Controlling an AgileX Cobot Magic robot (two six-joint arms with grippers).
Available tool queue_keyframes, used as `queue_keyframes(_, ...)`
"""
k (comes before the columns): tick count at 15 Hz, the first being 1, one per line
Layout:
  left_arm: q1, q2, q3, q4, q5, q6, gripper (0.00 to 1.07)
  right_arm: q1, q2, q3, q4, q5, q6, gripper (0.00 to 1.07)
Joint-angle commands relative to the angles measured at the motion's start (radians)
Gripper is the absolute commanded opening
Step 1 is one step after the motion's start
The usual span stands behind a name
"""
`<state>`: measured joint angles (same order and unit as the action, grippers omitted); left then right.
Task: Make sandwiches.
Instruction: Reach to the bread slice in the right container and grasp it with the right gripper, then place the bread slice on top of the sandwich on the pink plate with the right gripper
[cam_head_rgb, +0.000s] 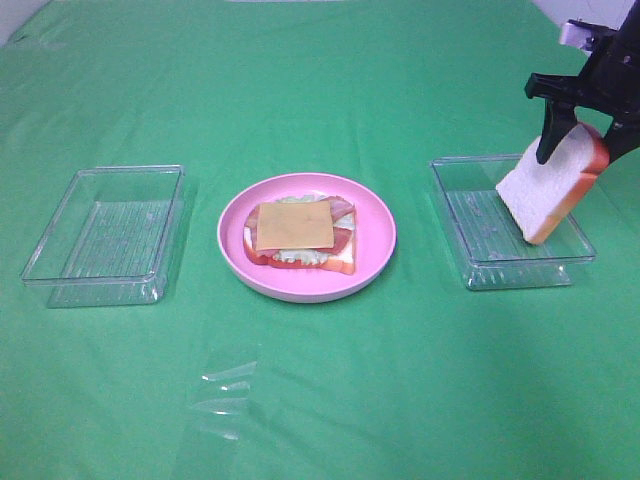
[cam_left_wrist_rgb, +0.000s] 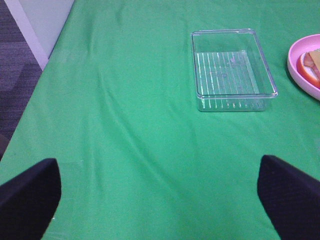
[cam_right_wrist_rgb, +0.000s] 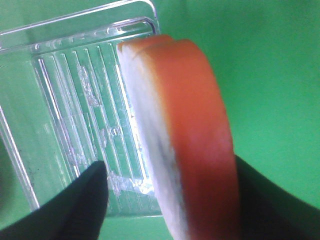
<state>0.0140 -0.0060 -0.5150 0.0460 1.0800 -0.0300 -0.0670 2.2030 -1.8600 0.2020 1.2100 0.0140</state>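
Note:
A partly stacked sandwich lies on the pink plate at the table's middle: a bread slice under reddish bacon and a yellow cheese slice on top. My right gripper is closing on a second bread slice with orange-brown crust, which stands tilted in the right clear tray. The right wrist view shows that slice close up in the tray. My left gripper is open over bare green cloth, with nothing between its fingers.
An empty clear tray stands at the left; it also shows in the left wrist view, with the plate's edge beside it. A crumpled clear film lies on the green cloth near the front.

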Motion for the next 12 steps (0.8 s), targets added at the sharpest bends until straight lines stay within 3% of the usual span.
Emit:
queue_keyframes(1,-0.002,-0.020,0.000,-0.006,-0.003,-0.005,1.00,-0.002,0.001,-0.007,0.004,0.011,-0.014,0.38)
queue_keyframes(2,-0.002,-0.020,0.000,-0.006,-0.003,-0.005,1.00,-0.002,0.001,-0.007,0.004,0.011,-0.014,0.30)
queue_keyframes(8,-0.002,-0.020,0.000,-0.006,-0.003,-0.005,1.00,-0.002,0.001,-0.007,0.004,0.013,-0.014,0.27)
queue_keyframes(11,-0.002,-0.020,0.000,-0.006,-0.003,-0.005,1.00,-0.002,0.001,-0.007,0.004,0.037,-0.014,0.00)
queue_keyframes(12,-0.002,-0.020,0.000,-0.006,-0.003,-0.005,1.00,-0.002,0.001,-0.007,0.004,0.048,-0.014,0.00)
